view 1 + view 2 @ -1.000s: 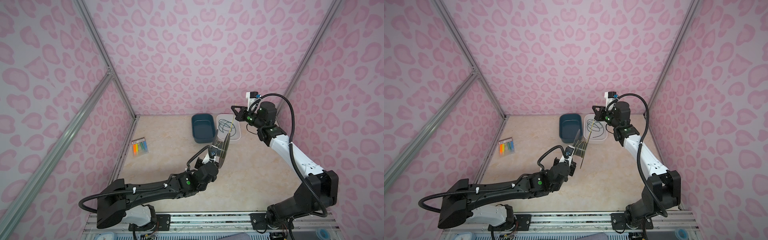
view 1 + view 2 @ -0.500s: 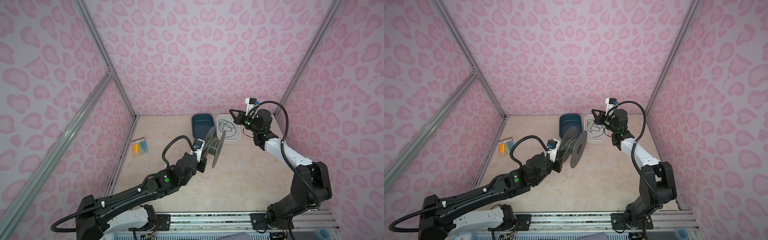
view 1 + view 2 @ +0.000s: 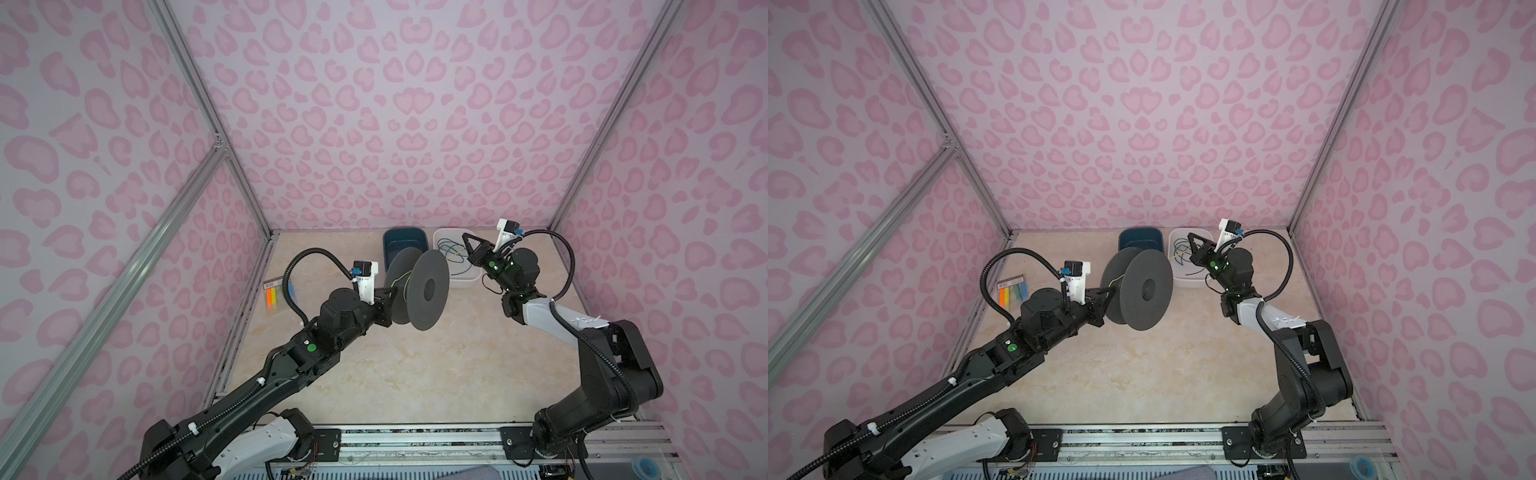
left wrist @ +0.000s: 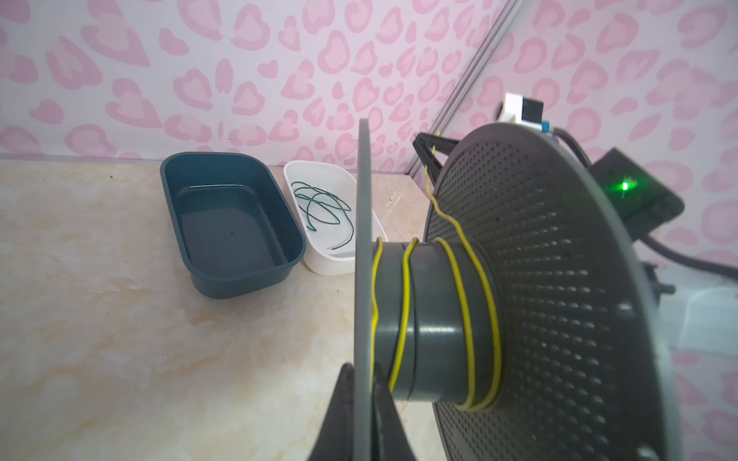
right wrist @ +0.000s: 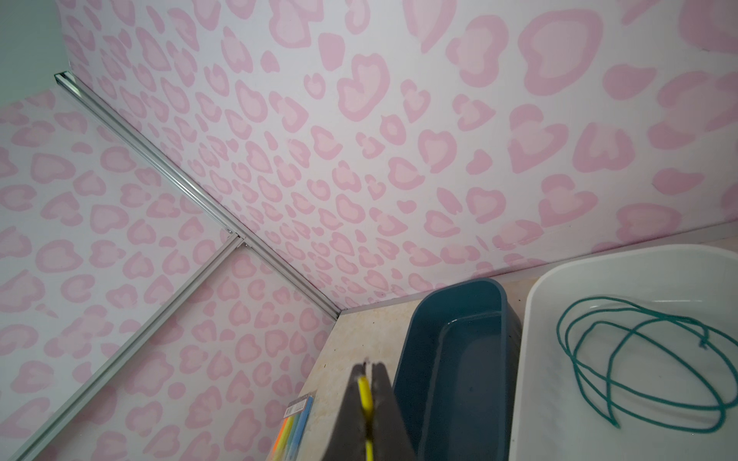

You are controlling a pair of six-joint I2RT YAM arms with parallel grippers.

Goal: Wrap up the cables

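While my left gripper (image 4: 361,383) clamps the spool flange (image 4: 364,239), I find my right gripper (image 5: 368,369) pinched on the yellow wire (image 4: 406,303).

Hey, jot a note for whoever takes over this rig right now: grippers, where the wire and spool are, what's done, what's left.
Left gripper: shut on one flange of the grey spool, holding it on edge.
Right gripper: shut on the yellow wire, beside the white bin.
Done: about four loose turns of yellow wire on the hub.
To do: wind on the free stretch up to the right gripper. The green cord lies loose in the white bin.
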